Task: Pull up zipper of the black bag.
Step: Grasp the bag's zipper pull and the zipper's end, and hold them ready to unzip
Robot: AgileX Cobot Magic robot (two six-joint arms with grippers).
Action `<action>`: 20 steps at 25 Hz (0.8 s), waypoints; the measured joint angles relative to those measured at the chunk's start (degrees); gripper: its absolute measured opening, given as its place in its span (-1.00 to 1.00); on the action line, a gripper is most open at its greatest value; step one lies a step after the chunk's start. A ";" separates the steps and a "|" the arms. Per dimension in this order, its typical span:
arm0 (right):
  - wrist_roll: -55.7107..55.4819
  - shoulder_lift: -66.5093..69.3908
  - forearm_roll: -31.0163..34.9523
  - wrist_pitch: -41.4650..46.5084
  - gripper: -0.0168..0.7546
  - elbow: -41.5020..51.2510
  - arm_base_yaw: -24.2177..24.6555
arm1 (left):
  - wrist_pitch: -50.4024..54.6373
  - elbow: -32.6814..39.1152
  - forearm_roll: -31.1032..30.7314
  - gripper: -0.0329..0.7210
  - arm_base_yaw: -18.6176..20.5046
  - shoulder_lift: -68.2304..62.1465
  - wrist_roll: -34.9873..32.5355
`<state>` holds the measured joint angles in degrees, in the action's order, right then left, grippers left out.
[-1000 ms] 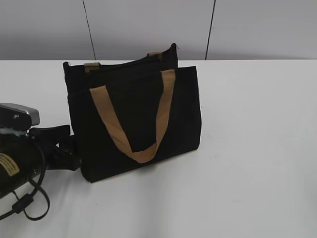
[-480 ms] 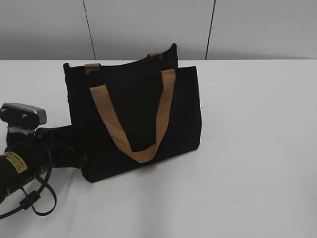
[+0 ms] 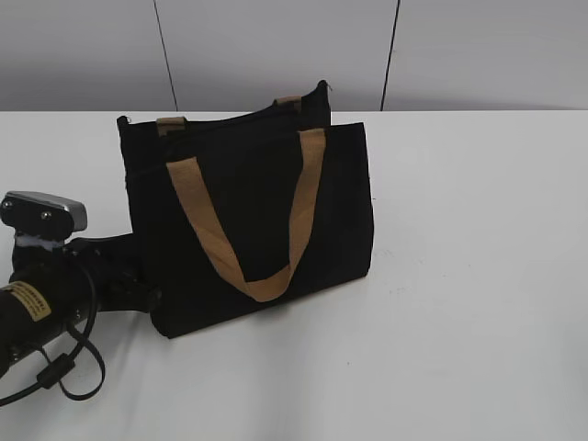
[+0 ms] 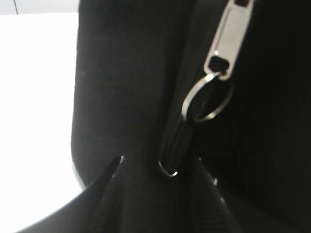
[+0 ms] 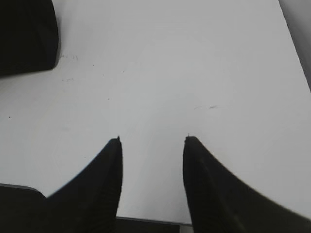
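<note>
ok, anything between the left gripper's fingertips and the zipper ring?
Only the black zip track, left wrist view: left gripper open, straddling it just short of the zipper.

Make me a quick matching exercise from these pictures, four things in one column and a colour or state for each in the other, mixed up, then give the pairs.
1. zipper
2. black bag
3. handle
4. right gripper

A. tan-brown loop
B. open over bare table
C. silver, with a round ring
D. standing upright on the white table

Pairs: 1-C, 2-D, 3-A, 4-B
</note>
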<state>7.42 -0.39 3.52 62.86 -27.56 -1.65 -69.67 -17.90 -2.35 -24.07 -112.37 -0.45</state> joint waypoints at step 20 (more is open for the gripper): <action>0.00 0.00 0.00 0.00 -0.11 0.00 0.00 | 0.12 -0.30 -0.11 -0.15 0.00 0.06 0.00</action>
<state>7.42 -0.39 3.52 62.86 -27.56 -1.65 -69.55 -18.20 -2.45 -24.07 -112.32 -0.45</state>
